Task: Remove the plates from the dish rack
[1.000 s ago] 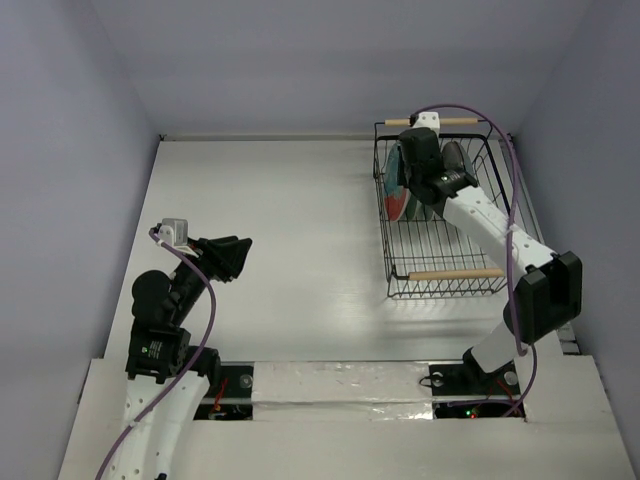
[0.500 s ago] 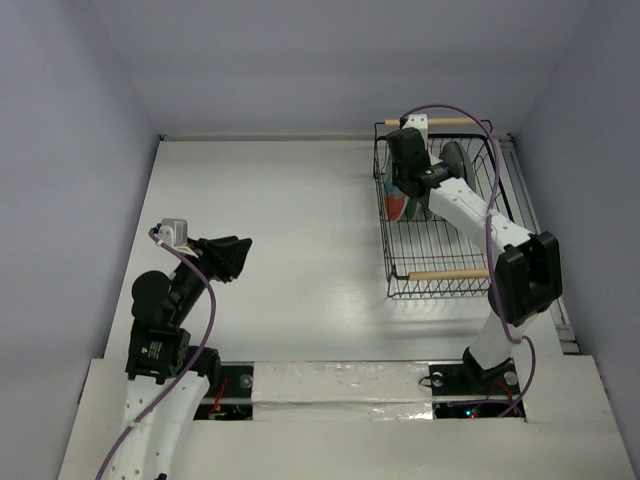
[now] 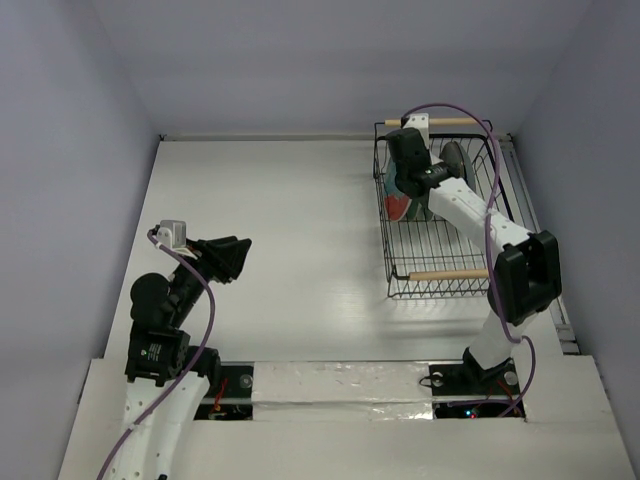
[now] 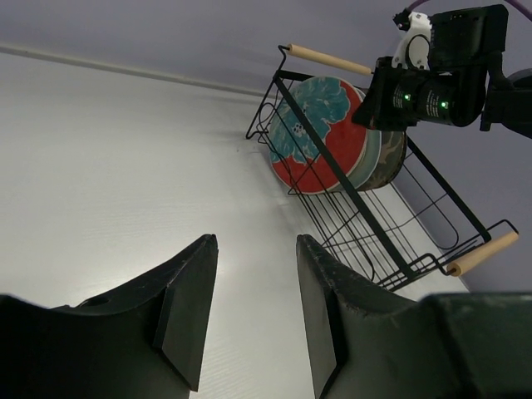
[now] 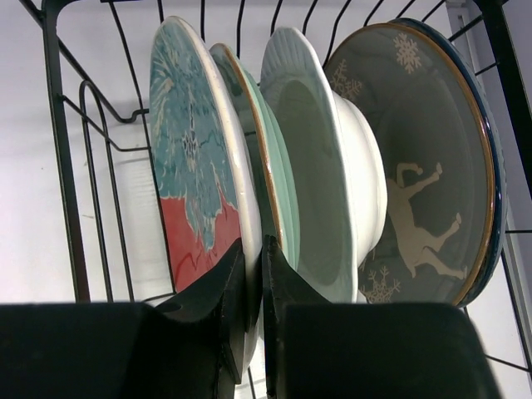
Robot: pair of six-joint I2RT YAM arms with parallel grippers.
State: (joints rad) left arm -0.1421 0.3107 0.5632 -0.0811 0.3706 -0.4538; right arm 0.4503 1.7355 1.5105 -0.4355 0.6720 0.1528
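Several plates stand on edge in the black wire dish rack (image 3: 444, 273) at the far right of the table. In the right wrist view the red plate with a teal floral centre (image 5: 189, 166) is leftmost, then a pale green-rimmed plate (image 5: 268, 158), a white plate (image 5: 320, 166) and the grey deer plate (image 5: 424, 191). My right gripper (image 5: 253, 253) reaches down into the rack, and its fingers pinch the rim of the red plate (image 3: 397, 207). My left gripper (image 3: 240, 252) hovers open over the table at the left, with nothing between its fingers (image 4: 187, 291), facing the rack (image 4: 391, 249).
The rack has two light wooden rod handles, one far (image 3: 445, 122) and one near (image 3: 448, 273). A purple cable (image 3: 490, 190) loops over the right arm above the rack. Walls close the table in at the left, back and right.
My right arm shifted left and deeper into the rack, and its jaws closed onto the red plate's rim. The left arm has not moved.
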